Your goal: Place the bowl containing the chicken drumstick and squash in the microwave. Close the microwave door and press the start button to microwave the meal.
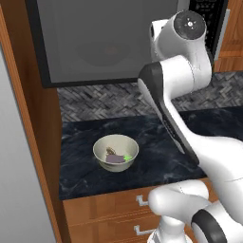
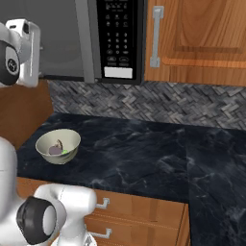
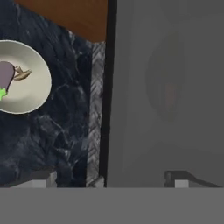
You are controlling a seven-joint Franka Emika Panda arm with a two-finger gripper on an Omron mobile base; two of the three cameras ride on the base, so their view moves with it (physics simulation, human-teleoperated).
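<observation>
Left edge: tall brown wooden side panel [image 1: 28, 118] running down to the black marble counter [image 1: 80, 178].

Large grey box-shaped microwave [image 1: 118, 42] hangs above the counter. Its wide flat microwave door with dark frame and grey window [image 1: 85, 28] looks swung to, flush with the front. In the right base view the long grey bar handle [image 2: 85, 38] stands upright just left of the tall black keypad panel [image 2: 120, 38].

Through the window, a dim round outline sits mid-cavity: the wide dark brown wooden bowl [image 1: 92, 54], so it is inside the microwave. An orange-red smudge in it reads as the squash [image 1: 112, 50]. The hand view shows the same faint shape with a reddish patch behind the glass. Can't make out the chicken drumstick through the tint.

Grey herringbone tile backsplash [image 1: 95, 99] below the microwave.

Smaller cream-white ceramic bowl [image 1: 116, 153] with purple and green food sits upright on the counter, below and well apart from the microwave.

White robot arm [image 1: 175, 85] reaches up in front of the door's right part. Two-finger gripper [image 3: 111, 179]: tips spread wide, released, nothing between them, facing the door window.

Far right: brown wooden cabinet door [image 2: 202, 38] with a grey bar pull [image 2: 154, 36], beside the keypad. Wooden drawers [image 2: 144, 211] under the counter.
</observation>
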